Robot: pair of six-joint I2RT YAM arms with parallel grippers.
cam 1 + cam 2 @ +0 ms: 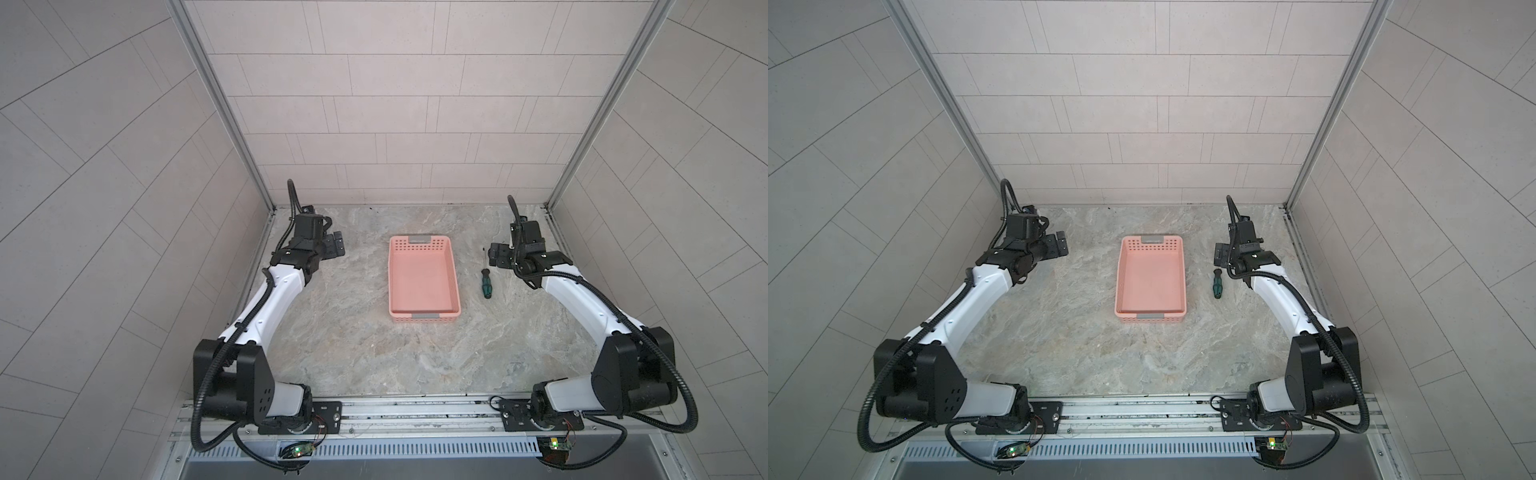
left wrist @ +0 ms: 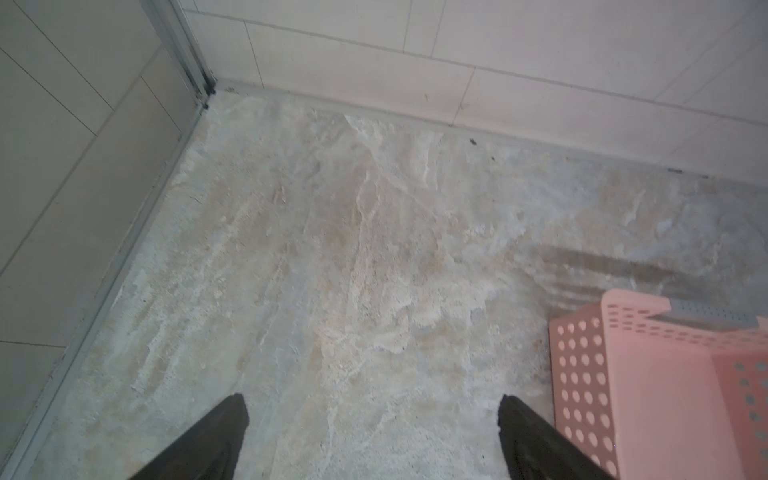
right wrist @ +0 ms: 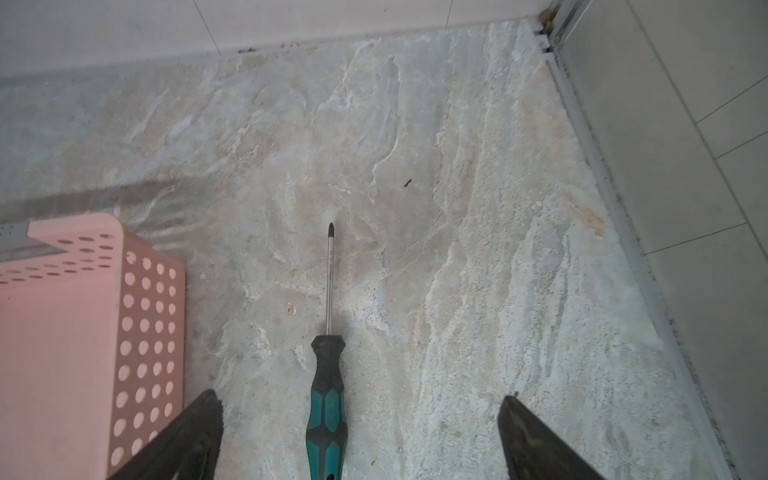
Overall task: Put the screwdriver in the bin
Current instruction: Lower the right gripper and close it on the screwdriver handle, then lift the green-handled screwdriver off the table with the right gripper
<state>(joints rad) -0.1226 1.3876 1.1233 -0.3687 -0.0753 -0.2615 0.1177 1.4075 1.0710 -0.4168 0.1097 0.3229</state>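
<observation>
A robot lab cell, this one, a boxed-in test rig. Tile-patterned panels (image 1: 395,124) close the left, right and far sides, with aluminium posts (image 1: 225,104) in the far corners. The left arm (image 1: 266,299) and right arm (image 1: 582,299) are bolted to a metal rail (image 1: 415,409) at the near edge, bare circuit boards (image 1: 297,451) glowing green below. On the stone-look table (image 1: 374,353) lie a bin (image 1: 419,248) and a screwdriver (image 1: 485,286).
</observation>
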